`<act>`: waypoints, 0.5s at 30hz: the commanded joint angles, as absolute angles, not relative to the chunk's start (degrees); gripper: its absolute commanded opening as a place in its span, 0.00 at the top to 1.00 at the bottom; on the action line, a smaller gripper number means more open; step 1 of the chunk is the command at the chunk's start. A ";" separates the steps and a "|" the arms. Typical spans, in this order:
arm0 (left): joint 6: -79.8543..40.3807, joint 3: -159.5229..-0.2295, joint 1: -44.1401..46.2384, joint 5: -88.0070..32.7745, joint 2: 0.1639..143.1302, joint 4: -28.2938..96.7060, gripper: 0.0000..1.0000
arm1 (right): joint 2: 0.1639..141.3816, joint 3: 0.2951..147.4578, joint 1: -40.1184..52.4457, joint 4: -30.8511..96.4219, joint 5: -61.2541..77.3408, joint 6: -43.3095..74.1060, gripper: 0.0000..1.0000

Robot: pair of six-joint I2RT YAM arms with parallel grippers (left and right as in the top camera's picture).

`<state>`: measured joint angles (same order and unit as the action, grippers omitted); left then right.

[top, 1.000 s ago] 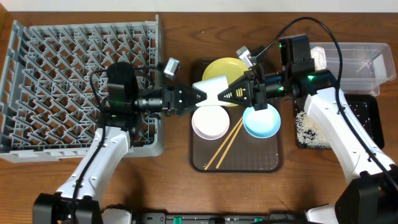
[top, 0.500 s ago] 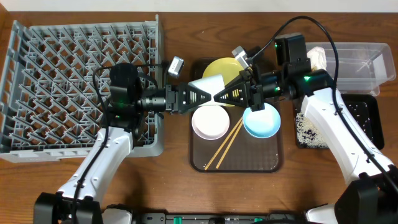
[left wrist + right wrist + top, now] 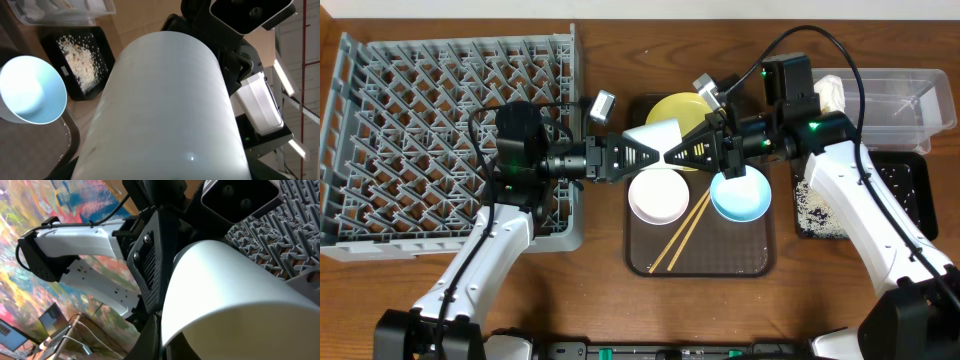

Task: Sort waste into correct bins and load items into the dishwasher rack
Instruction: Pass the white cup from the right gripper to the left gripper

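Note:
The small white cup (image 3: 655,135) hangs in the air between both grippers, above the yellow plate (image 3: 685,108). My right gripper (image 3: 674,155) is shut on its rim; one finger shows against the cup (image 3: 240,300) in the right wrist view. My left gripper (image 3: 652,157) is at the cup from the left, tip to tip with the right one. The cup (image 3: 165,110) fills the left wrist view and hides the left jaws. The white bowl (image 3: 658,197), light blue bowl (image 3: 740,197) and chopsticks (image 3: 685,230) lie on the brown tray. The rack (image 3: 440,120) stands at the left.
The brown serving tray (image 3: 720,255) sits in the middle. The clear tub (image 3: 895,100) at the far right holds a white napkin (image 3: 830,95). The black tray (image 3: 910,190) below it holds rice crumbs (image 3: 815,205). The snack wrapper is out of view.
One second ago the left gripper was slightly further left, already at the cup. It moved slightly right at the cup, which the right gripper held throughout. Nothing has moved in the last half second.

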<state>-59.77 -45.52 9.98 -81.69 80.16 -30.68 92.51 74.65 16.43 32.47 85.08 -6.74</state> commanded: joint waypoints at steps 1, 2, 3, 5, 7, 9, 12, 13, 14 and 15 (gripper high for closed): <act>-58.50 -46.26 10.04 -79.00 80.12 -31.64 0.26 | 92.71 74.96 17.69 33.01 85.56 -6.66 0.99; -58.41 -46.26 10.04 -78.72 80.12 -31.66 0.26 | 92.71 74.96 17.69 33.01 85.49 -6.35 0.99; -58.35 -46.26 10.00 -78.48 80.12 -31.68 0.26 | 92.71 74.96 17.69 33.01 85.49 -6.24 0.99; -58.35 -46.26 9.93 -78.08 80.12 -31.66 0.26 | 92.71 74.96 17.69 33.01 85.52 -6.22 0.99; -58.35 -46.26 9.93 -77.28 80.12 -31.64 0.25 | 92.71 74.96 17.69 33.01 85.54 -6.02 0.99; -58.35 -46.26 9.93 -76.86 80.12 -31.66 0.26 | 92.71 74.96 17.69 33.01 85.54 -6.02 0.99; -58.35 -46.26 9.93 -76.86 80.12 -31.66 0.26 | 92.71 74.96 17.69 33.04 85.54 -5.80 0.99; -58.35 -46.26 9.93 -76.84 80.12 -31.66 0.26 | 92.71 74.96 17.69 33.01 85.54 -5.82 0.99; -58.35 -46.26 9.93 -76.77 80.12 -31.66 0.25 | 92.71 74.96 17.69 33.01 85.54 -5.80 0.99; -58.35 -46.26 9.93 -76.51 80.12 -31.64 0.26 | 92.71 74.96 17.69 33.01 85.54 -5.80 0.99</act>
<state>-59.75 -45.52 10.04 -79.26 80.16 -30.76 92.51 74.65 16.49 32.51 84.16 -6.68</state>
